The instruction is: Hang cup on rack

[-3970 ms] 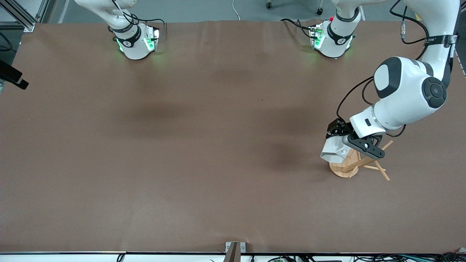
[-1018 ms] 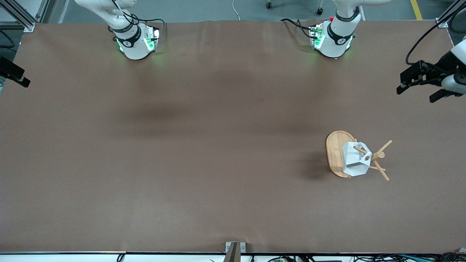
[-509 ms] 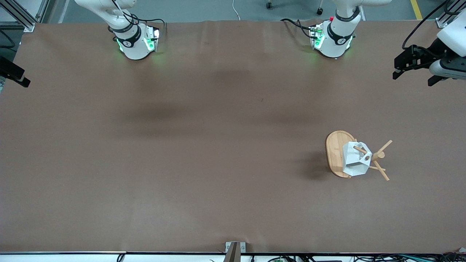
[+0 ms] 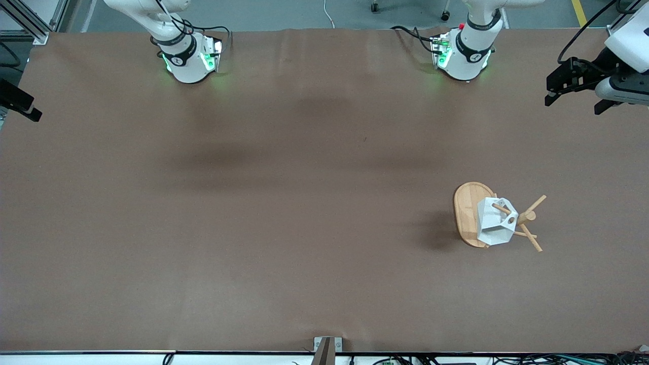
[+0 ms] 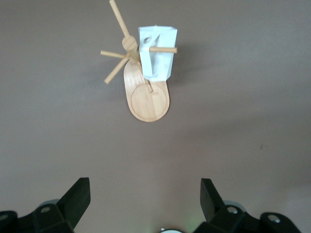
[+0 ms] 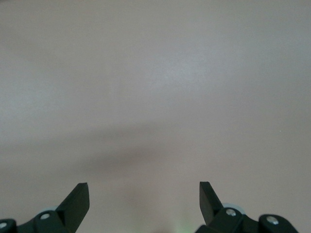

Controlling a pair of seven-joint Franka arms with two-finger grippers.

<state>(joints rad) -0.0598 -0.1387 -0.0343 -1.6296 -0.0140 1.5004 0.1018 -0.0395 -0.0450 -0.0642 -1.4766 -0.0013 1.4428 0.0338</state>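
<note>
The left arm's black two-finger gripper (image 4: 575, 91) hangs in the air at the left arm's end of the brown table, its fingers (image 5: 77, 196) spread wide apart and holding nothing. The right arm's black two-finger gripper (image 6: 144, 204) appears partly cut off at the far left edge of the front view and in its own wrist view, fingers (image 6: 77, 200) also spread wide and empty. Both white arm bases stand along the table's edge.

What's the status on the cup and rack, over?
Left gripper open, empty, high over the table's left-arm end. Right gripper open, empty, waiting. Cup hangs on a rack peg. Nothing in the way.
</note>
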